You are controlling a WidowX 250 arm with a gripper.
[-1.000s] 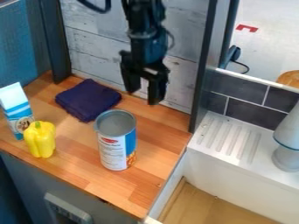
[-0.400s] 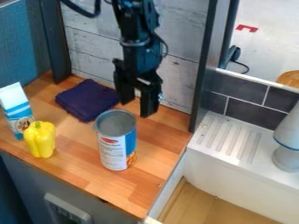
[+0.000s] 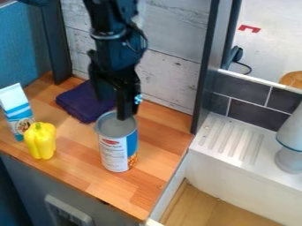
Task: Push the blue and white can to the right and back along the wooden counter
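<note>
The black gripper (image 3: 115,105) hangs open just behind and over the can, its fingers spread, one of them overlapping the can's rear rim in the view. Whether it touches the rim I cannot tell. Upright on the wooden counter stands the can (image 3: 115,152), with a grey top and a white and blue label. A folded dark purple cloth (image 3: 82,103) lies behind and left of the can, partly covered by the gripper. At the left, a yellow bell pepper (image 3: 40,141) sits in front of a blue and white carton (image 3: 16,110).
The wooden counter (image 3: 159,150) ends at a white sink unit with a ribbed drainboard (image 3: 233,139) on the right. A grey-white object (image 3: 290,150) stands there at the edge. Behind the counter rise a plank wall (image 3: 171,79) and dark posts.
The gripper has come down and shifted left, from above the counter's back to the can's rear rim. The can, cloth, pepper and carton have stayed in place.
</note>
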